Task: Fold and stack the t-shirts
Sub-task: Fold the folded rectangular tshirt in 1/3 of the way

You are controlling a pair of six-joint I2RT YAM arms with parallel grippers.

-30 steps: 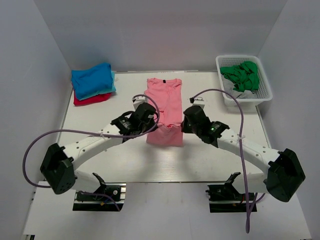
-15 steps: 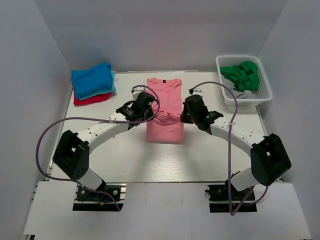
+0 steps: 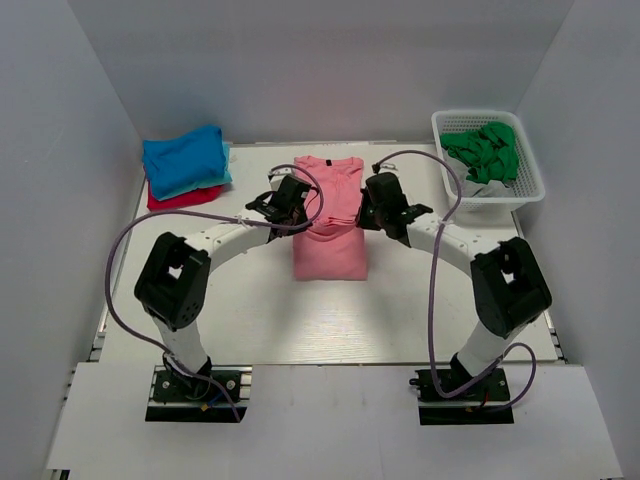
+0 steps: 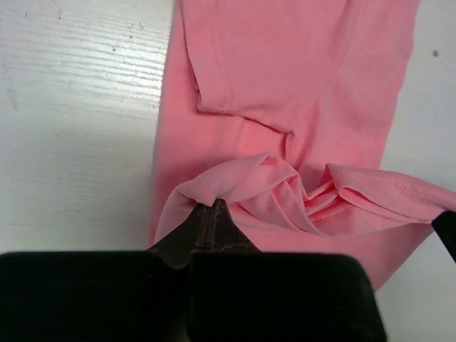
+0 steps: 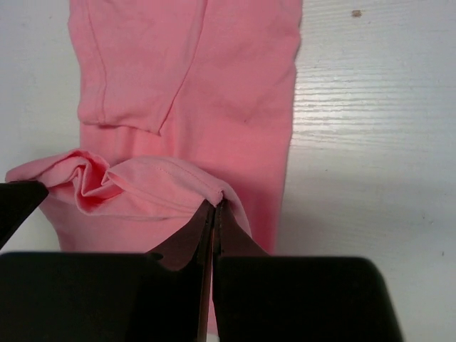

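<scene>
The salmon-pink t-shirt [image 3: 330,255] lies lengthwise in the middle of the table, its bottom part doubled up over its middle. My left gripper [image 3: 300,200] is shut on the hem's left corner [image 4: 206,189]. My right gripper [image 3: 367,203] is shut on the hem's right corner [image 5: 214,187]. Both hold the hem a little above the shirt's chest, and it sags bunched between them [image 4: 299,192]. The dark neck label [image 3: 325,160] shows at the far end. A folded stack with the bright blue shirt [image 3: 183,155] on top, teal and red [image 3: 180,198] beneath, lies at the far left.
A white basket [image 3: 500,195] with green cloth [image 3: 485,150] stands at the far right. Grey walls close the table on three sides. Purple cables loop over both arms.
Both grippers have carried the pink shirt's bottom hem away from the arm bases toward the collar, so the shirt's near part now lies doubled and both arms are stretched further out.
</scene>
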